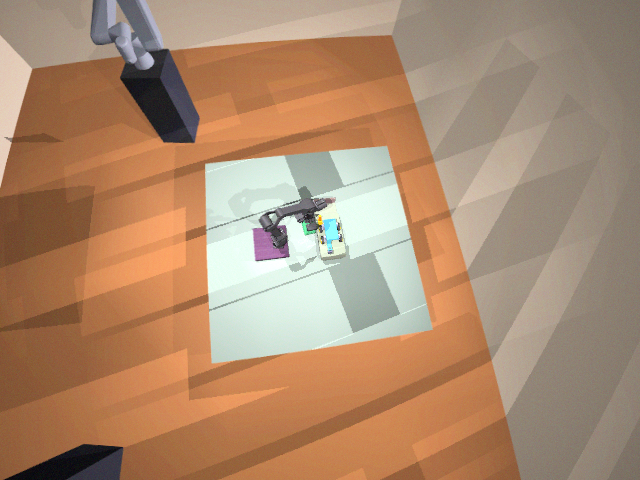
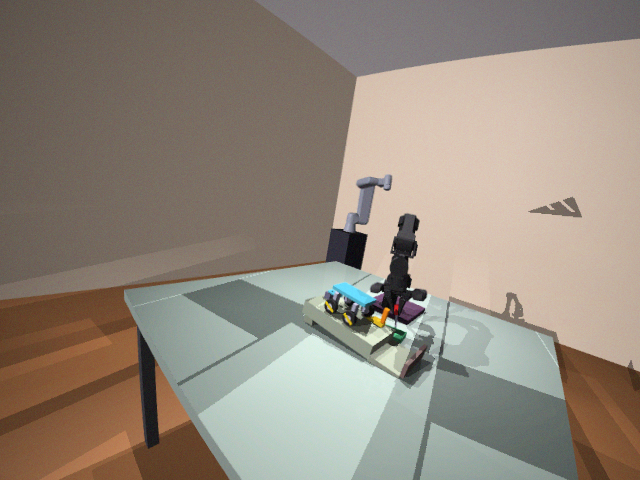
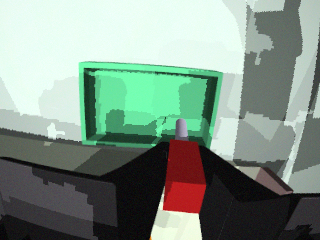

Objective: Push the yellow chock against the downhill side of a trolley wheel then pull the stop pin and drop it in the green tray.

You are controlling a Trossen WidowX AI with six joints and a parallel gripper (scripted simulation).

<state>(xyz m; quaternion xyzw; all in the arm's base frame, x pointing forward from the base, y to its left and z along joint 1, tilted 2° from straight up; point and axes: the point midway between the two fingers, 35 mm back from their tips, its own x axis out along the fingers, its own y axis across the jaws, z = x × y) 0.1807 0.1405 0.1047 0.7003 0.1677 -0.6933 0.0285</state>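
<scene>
My gripper (image 1: 312, 227) (image 2: 396, 308) (image 3: 182, 151) is shut on the red-headed stop pin (image 2: 396, 311) (image 3: 186, 162), whose grey shaft points down. In the wrist view the shaft tip overlaps the near right part of the green tray (image 1: 306, 230) (image 2: 398, 337) (image 3: 150, 67); the pin is above the tray's level. The blue trolley (image 1: 331, 228) (image 2: 354, 293) stands on the pale ramp (image 1: 338, 252) (image 2: 341, 331). The yellow chock with its orange handle (image 1: 320, 220) (image 2: 385, 316) sits on the ramp by the trolley's downhill wheel on the tray side; its exact contact is too small to tell.
A pinkish end board (image 1: 330, 199) (image 2: 415, 360) (image 3: 274, 181) stands at the ramp's low end. A purple mat (image 1: 262, 248) (image 2: 414, 313) lies beneath the arm's base. A grey arm (image 1: 124, 43) (image 2: 366, 204) on a black pedestal (image 1: 160, 98) (image 2: 345, 249) stands beyond the table.
</scene>
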